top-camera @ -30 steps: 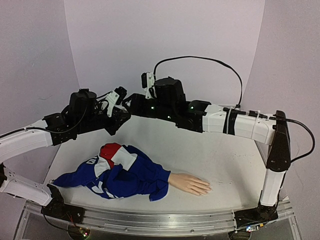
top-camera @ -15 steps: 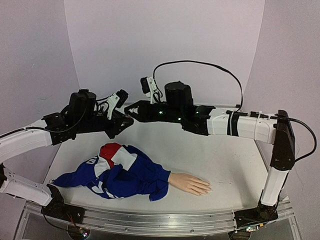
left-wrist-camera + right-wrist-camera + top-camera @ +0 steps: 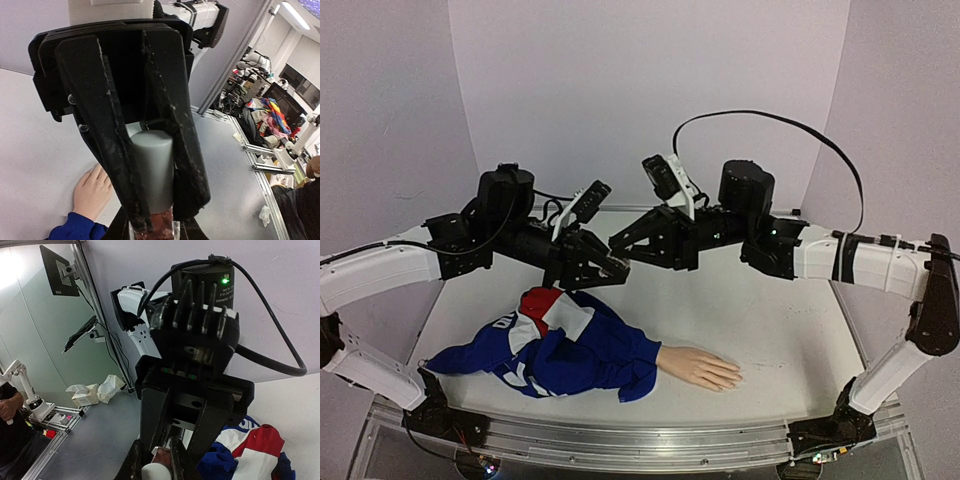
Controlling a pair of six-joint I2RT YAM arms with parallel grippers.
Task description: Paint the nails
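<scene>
Left gripper (image 3: 616, 266): raised above the middle of the table (image 3: 780, 320) and pointing toward the robot's right; its jaws are closed onto the polish bottle (image 3: 150, 231), whose pinkish glass shows only at the bottom edge of the left wrist view
Right gripper (image 3: 620, 244): raised to about the same height and pointing toward the robot's left, meeting the left gripper tip to tip; its jaws have narrowed onto the grey cap (image 3: 152, 170) and press it from both sides
Grey cap: a plain cylinder in line with both grippers, at the top of the bottle; whether it has come loose from the bottle cannot be told
Polish bottle: held in the air between the two grippers, well above the table and over the far edge of the blue garment (image 3: 570, 350)
Nails (image 3: 733, 377): at the right-hand end of the mannequin hand (image 3: 700, 368), low on the table near its front edge and well apart from both grippers; too small in the top view to tell one from another
Mannequin hand: beige, lying flat on the table, its digits pointing toward the robot's right
Blue garment: crumpled, with red and white patches, lying to the left of the hand and covering the arm up to the wrist
</scene>
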